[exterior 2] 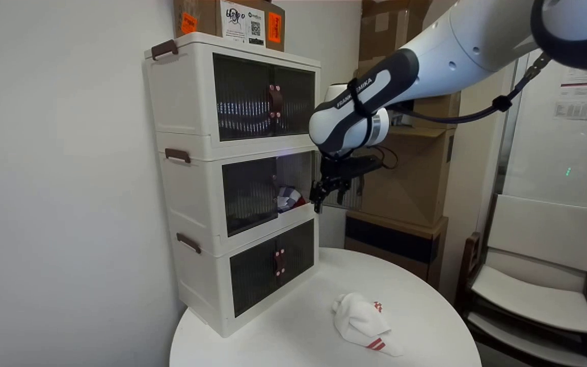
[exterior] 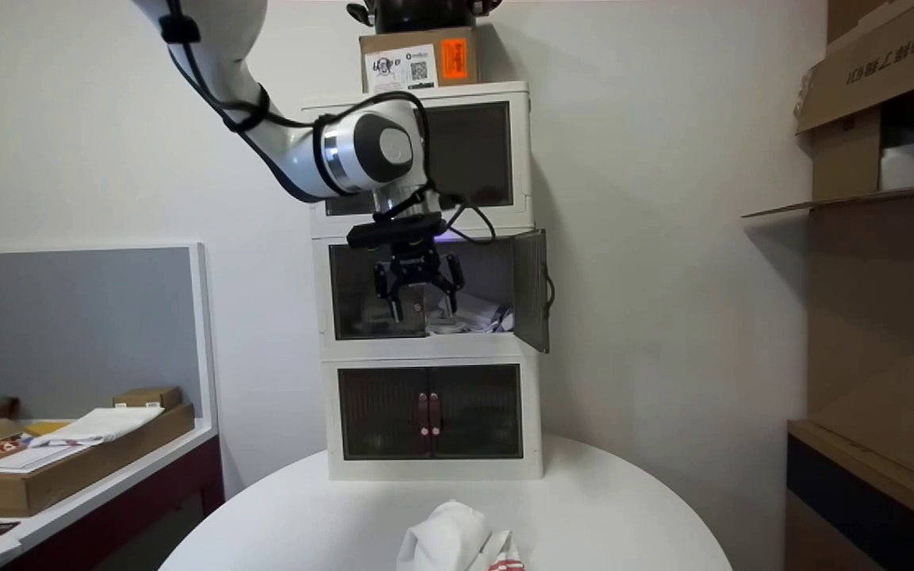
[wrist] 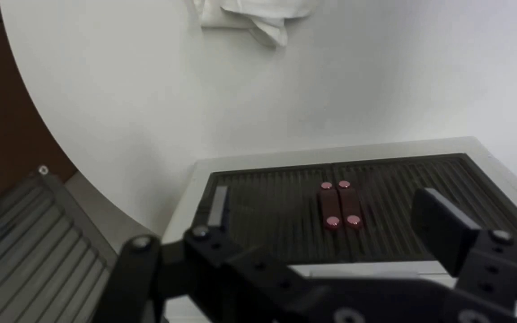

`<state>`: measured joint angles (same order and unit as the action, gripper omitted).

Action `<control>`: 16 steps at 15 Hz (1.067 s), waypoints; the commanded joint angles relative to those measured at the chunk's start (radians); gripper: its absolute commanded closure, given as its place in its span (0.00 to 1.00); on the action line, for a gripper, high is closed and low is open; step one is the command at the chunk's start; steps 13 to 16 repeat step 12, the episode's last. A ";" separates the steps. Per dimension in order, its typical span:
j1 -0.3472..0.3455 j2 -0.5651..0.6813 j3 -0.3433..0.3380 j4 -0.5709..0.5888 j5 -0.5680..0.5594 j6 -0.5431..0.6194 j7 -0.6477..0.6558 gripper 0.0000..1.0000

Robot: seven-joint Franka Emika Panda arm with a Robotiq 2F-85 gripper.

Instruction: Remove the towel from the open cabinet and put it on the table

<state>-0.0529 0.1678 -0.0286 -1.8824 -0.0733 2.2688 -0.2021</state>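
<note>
Find crumpled white cloth towel (exterior 2: 359, 321) with red stripes on round white-topped table (exterior 2: 298, 321), in front of tall white three-tier cabinet (exterior: 417, 350). See black gripper (exterior: 424, 309) with jaws apart, outside middle compartment (exterior: 487, 268) with dark ribbed door (exterior: 531, 293) open.

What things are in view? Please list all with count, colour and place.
Cabinet: 1, white and dark, on table
Table: 1, white, under cabinet
Open door: 1, dark, at middle compartment
Cloths: count unclear, white, checked, red, in that compartment
Towel: 1, white, red-striped, on table
Top carton: 1, brown, on cabinet
Apparent pot: 1, black, on top carton
Desk: 1, white-topped, beside table
Partition: 1, grey, behind desk
More cartons: several, brown, beside table, on desk
Sheets: several, white, on desk carton
Chairs: apparently 2, pale, stacked near table
Arm: 1, white, above table
Pincer: 1, black, open, before cabinet
</note>
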 commanded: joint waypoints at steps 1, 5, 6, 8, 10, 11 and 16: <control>-0.017 -0.136 0.009 -0.113 0.095 0.037 -0.115 0.00; -0.003 -0.141 -0.004 -0.090 0.100 0.004 -0.117 0.00; -0.002 -0.161 -0.006 -0.105 0.106 0.004 -0.128 0.00; -0.001 -0.183 -0.008 -0.123 0.108 0.004 -0.134 0.00; -0.001 -0.186 -0.008 -0.130 0.108 0.007 -0.135 0.00; -0.001 -0.186 -0.008 -0.132 0.108 0.008 -0.135 0.00; -0.001 -0.186 -0.008 -0.133 0.108 0.009 -0.135 0.00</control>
